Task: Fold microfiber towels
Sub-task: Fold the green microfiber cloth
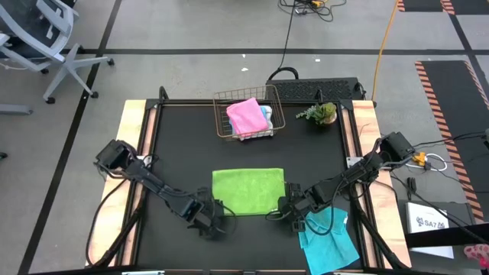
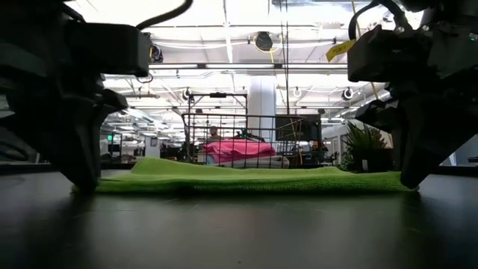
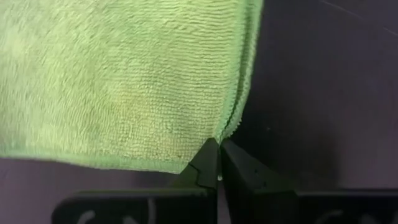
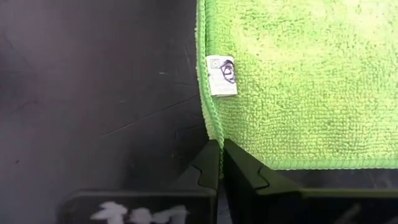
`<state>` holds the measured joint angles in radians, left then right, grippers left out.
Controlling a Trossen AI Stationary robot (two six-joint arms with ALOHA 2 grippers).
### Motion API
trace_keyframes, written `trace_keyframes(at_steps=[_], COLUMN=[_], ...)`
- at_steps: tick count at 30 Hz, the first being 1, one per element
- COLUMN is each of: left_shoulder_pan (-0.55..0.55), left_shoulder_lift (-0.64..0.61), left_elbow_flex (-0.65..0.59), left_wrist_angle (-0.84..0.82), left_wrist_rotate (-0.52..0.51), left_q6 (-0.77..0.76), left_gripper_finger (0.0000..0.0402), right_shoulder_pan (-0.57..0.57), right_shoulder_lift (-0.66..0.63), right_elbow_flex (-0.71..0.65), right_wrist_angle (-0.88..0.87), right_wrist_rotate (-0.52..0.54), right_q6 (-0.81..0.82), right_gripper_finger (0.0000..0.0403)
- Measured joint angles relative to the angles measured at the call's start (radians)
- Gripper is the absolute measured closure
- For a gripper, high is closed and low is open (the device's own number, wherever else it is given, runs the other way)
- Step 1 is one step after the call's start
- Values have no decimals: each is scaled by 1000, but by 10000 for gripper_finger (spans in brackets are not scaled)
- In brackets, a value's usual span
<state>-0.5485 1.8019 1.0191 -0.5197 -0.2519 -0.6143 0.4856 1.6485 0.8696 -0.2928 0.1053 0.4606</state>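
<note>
Copper wire basket [image 1: 246, 114] stands at the far middle of the black table [image 1: 183, 145]; it holds a pink towel [image 1: 246, 114] on top and a cyan towel [image 1: 265, 116] showing at its right edge; whether more cloths lie under these cannot be told. A small green plant [image 1: 322, 114] sits just right of the basket. The lime green towel [image 1: 247, 191] lies flat as a wide rectangle at the table's near middle. A second cyan towel [image 1: 327, 238] lies crumpled at the near right, partly on the table's edge. Left gripper [image 1: 210, 220] is at the green towel's near left corner; right gripper [image 1: 289, 214] is at its near right corner. Left wrist view adds what the overhead cannot: the fingers [image 3: 204, 163] are pressed together, pinching the towel's corner [image 3: 219, 134], and two layers show along that side edge. Right wrist view shows the same closed pinch [image 4: 219, 163] on the towel's edge, plus a small white label [image 4: 221, 75] sewn on the side hem. Low view shows the green towel [image 2: 246, 179] lying slightly humped between both grippers, the basket with the pink cloth [image 2: 239, 149] behind it.
</note>
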Motion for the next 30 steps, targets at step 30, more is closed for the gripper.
trace_keyframes(at_steps=[30], left_shoulder_pan=[224], left_shoulder_lift=[-200], left_elbow_flex=[1], left_wrist_angle=[-160], left_wrist_rotate=[64], left_q6=[-73], left_gripper_finger=[401], right_shoulder_pan=[-164], right_shoulder_lift=[-203], right_elbow_flex=[0], right_wrist_angle=[-146], right_wrist_rotate=[2], right_q6=[66], right_gripper_finger=[403])
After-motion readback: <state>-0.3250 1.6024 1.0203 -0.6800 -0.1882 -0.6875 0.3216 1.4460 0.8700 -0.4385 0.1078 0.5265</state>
